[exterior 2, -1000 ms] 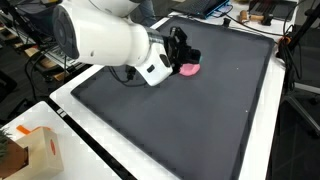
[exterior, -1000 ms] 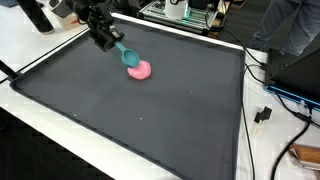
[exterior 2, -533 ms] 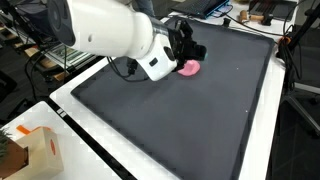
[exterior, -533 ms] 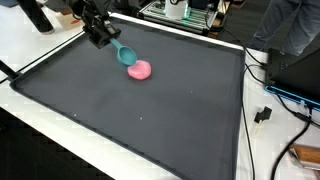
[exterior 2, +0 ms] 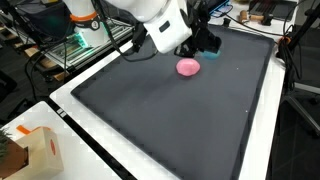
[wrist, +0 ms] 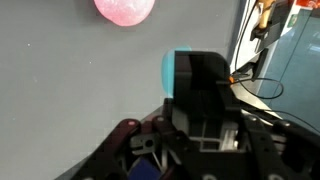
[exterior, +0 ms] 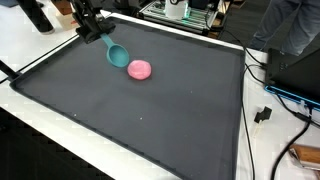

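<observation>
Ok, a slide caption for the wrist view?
Pincer gripping a teal spoon over the grey mat, pink ball apart from it.

teal spoon (exterior: 116, 55) held tilted, just beside pink ball (exterior: 139, 69)

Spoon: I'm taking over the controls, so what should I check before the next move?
1. Grip: the end effector is shut on the spoon by its handle. Ok.
2. Spoon clear of the ball: they are apart in both exterior views. Ok.
3. Ball resting on the mat, well inside its edges. Ok.
4. Spoon bowl empty. Ok.
5. Spoon's height above the mat: cannot tell.
6. Cables beside the mat lie away from the end effector. Ok.
</observation>
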Tool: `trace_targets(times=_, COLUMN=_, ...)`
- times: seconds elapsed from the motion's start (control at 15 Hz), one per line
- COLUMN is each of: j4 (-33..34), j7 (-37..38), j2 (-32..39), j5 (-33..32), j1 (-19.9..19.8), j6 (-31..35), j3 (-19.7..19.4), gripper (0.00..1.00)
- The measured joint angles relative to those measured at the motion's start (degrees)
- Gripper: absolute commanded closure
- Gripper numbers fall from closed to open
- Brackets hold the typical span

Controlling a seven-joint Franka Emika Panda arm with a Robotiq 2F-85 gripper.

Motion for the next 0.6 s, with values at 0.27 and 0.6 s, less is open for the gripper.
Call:
trace_targets(times=0.27, j4=-1.3, j7=11.0, j2=-3.7, j5=-9.8, j1=3.6, j6=7.9, j3=1.4, gripper=0.75)
trace_targets(times=0.6, j4=-3.9, j7=27.7, j2=-7.4, j5=-28.7, j1=7.4, j6=13.2, j3=3.9, gripper=0.75)
